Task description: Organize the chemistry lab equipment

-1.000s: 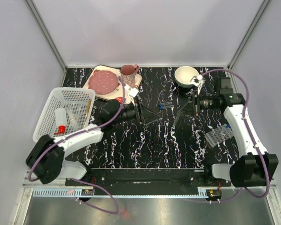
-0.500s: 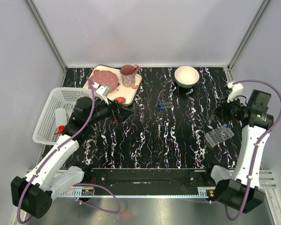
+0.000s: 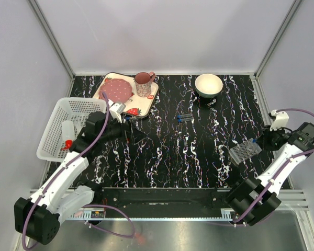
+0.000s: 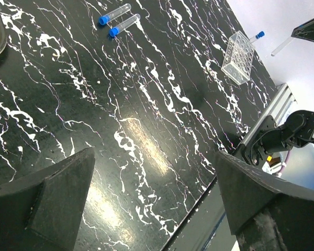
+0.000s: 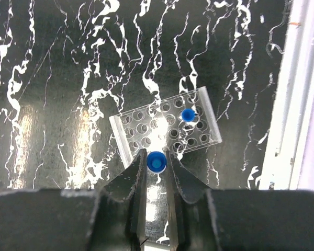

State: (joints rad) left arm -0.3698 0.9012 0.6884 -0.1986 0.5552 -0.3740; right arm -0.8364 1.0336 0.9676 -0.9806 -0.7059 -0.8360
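Observation:
My right gripper is shut on a blue-capped test tube, held upright just above the near edge of the clear perforated rack. One tube's blue cap stands in the rack. In the top view the right gripper is at the rack at the right. Two more tubes lie mid-table, also in the left wrist view. My left gripper is open and empty above bare table left of centre. The white squeeze bottle lies in the basket.
A white basket stands at the left edge. The strawberry-print tray with a pink plate and cup is at the back left. A white bowl is at the back. The table's right edge lies just beyond the rack.
My right arm has swung from the table's middle out to the right, carrying a tube to the rack. My left gripper has pulled back leftward from the centre.

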